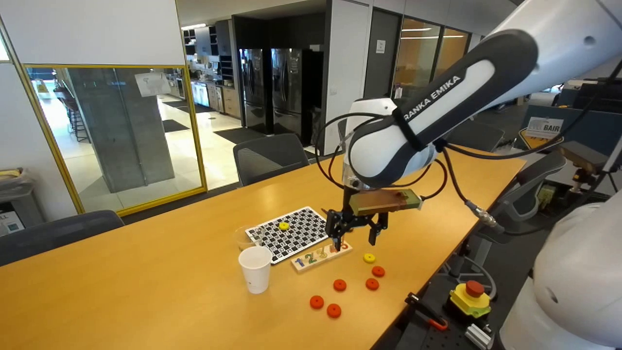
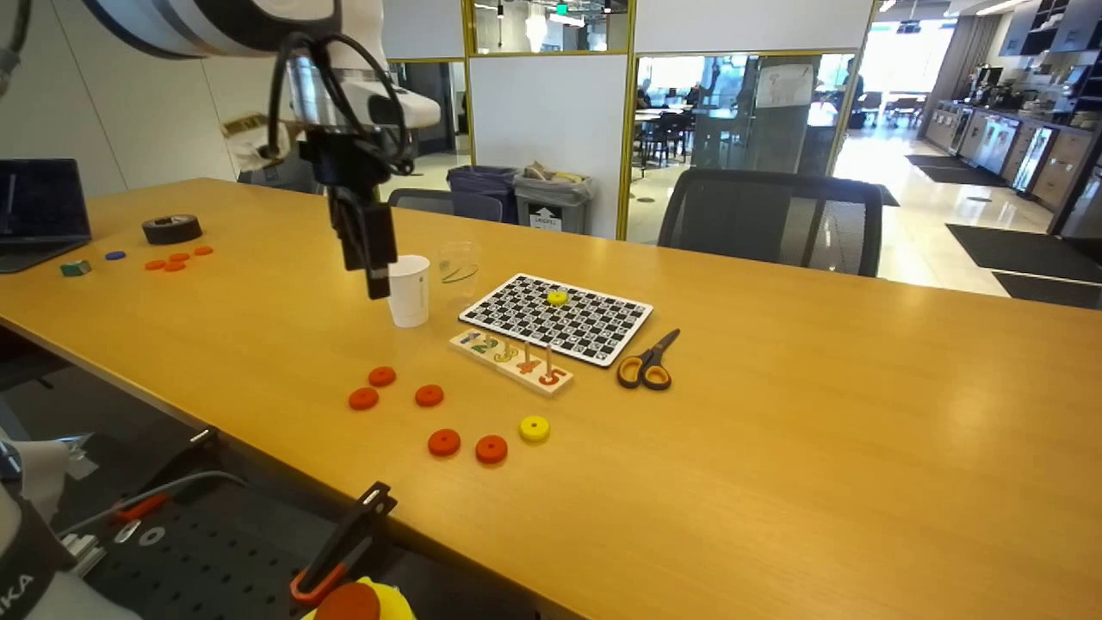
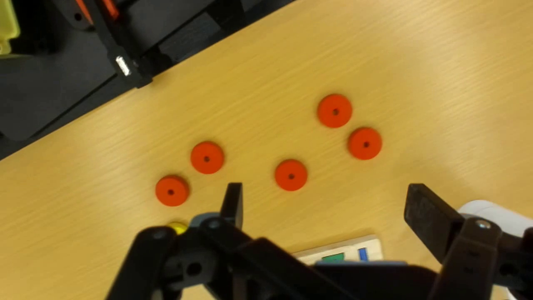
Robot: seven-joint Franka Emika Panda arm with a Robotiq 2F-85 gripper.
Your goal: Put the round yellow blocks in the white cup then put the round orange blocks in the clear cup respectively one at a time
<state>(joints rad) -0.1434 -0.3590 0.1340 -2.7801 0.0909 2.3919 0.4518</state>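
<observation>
The white cup (image 1: 255, 272) stands upright in both exterior views (image 2: 409, 294), and its edge shows in the wrist view (image 3: 497, 214). The clear cup (image 2: 459, 269) stands close behind it. Several round orange blocks (image 1: 339, 285) lie flat on the table, also in the wrist view (image 3: 291, 175). A yellow block (image 2: 534, 429) lies beside them, partly hidden behind a finger in the wrist view (image 3: 178, 227). Another yellow block (image 1: 284, 226) lies on the checkered board. My gripper (image 1: 355, 243) is open and empty above the table; its fingers are wide apart in the wrist view (image 3: 325, 187).
The checkered board (image 2: 594, 336) and wooden number rack (image 2: 511, 362) lie by the cups. Scissors (image 2: 650, 362) lie beside the board. A laptop (image 2: 43, 215), tape roll (image 2: 171, 229) and small pieces (image 2: 178, 257) lie farther along. A clamp (image 1: 425, 308) grips the table edge.
</observation>
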